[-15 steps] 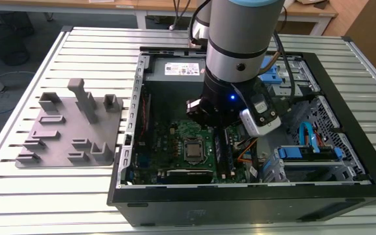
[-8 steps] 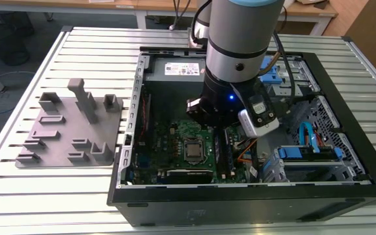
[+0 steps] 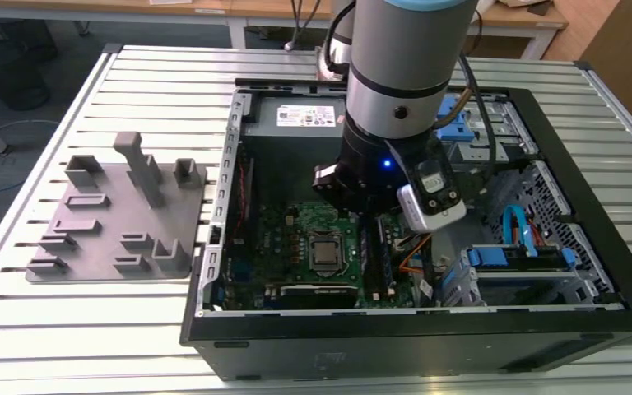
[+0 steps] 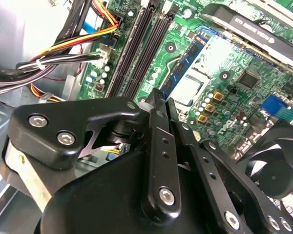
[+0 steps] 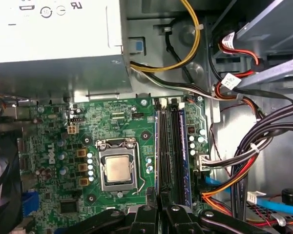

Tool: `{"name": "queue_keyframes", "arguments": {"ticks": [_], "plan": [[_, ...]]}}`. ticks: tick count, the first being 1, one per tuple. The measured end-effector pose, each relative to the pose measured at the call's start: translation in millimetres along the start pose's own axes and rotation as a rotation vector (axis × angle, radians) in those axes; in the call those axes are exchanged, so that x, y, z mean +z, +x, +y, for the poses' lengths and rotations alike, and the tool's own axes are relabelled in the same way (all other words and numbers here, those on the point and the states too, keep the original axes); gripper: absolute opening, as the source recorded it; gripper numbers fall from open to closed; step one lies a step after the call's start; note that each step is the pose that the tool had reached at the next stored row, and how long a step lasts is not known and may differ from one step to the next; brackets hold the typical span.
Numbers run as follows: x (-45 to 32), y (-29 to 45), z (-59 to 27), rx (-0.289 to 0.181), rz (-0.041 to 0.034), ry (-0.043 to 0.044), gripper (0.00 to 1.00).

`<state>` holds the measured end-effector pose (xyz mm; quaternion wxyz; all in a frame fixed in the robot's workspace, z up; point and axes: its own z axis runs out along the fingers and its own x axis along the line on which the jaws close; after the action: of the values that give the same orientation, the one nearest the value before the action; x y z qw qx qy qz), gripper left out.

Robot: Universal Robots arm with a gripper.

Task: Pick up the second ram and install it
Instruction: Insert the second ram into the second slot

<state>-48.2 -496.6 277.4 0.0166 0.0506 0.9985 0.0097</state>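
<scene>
The fingers (image 4: 156,136) are clamped tight on the second ram (image 4: 186,62), held edge-down over the black memory slots (image 4: 141,48) beside the processor (image 5: 118,168). Farther out in the exterior view, the grey fixture block (image 3: 118,218) sits on the worktop (image 3: 63,329), nine o'clock from the case (image 3: 426,333).

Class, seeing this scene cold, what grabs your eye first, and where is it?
The silver robot arm reaching down into the open computer case stands out in the exterior view. In the first wrist view, the processor sits on the motherboard, a blue-labelled memory stick running along the slots beside it toward the gripper. A grey fixture block rests outside the case, at the exterior view's left.
</scene>
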Motion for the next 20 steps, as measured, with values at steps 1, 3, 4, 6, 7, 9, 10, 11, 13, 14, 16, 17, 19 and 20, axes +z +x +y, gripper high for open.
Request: {"name": "queue_keyframes", "arguments": {"ticks": [1,3,4,6,7,9,10,11,13,14,16,17,19,20], "plan": [[0.0,0.0,0.0,0.005,-0.0001,0.0002,0.14],[0.0,0.0,0.0,0.015,-0.0003,0.0007,0.14],[0.0,0.0,0.0,0.02,-0.0005,0.0009,0.14],[0.1,0.0,0.0,0.031,-0.0007,0.0014,0.14],[0.0,0.0,0.0,0.036,-0.0008,0.0017,0.14],[0.1,0.0,0.0,0.046,-0.001,0.0021,0.14],[0.1,0.0,0.0,0.051,-0.0011,0.0023,0.14],[0.1,0.0,0.0,0.056,-0.0012,0.0025,0.14],[0.1,0.0,0.0,0.066,-0.0015,0.0029,0.14],[0.1,0.0,0.0,0.071,-0.0016,0.0031,0.14],[0.1,0.0,0.0,0.081,-0.0017,0.0034,0.14],[0.1,0.0,0.0,0.085,-0.0019,0.0036,0.14],[0.2,0.0,0.0,0.095,-0.0021,0.0039,0.14],[0.2,0.0,0.0,0.099,-0.0021,0.0041,0.14]]}}
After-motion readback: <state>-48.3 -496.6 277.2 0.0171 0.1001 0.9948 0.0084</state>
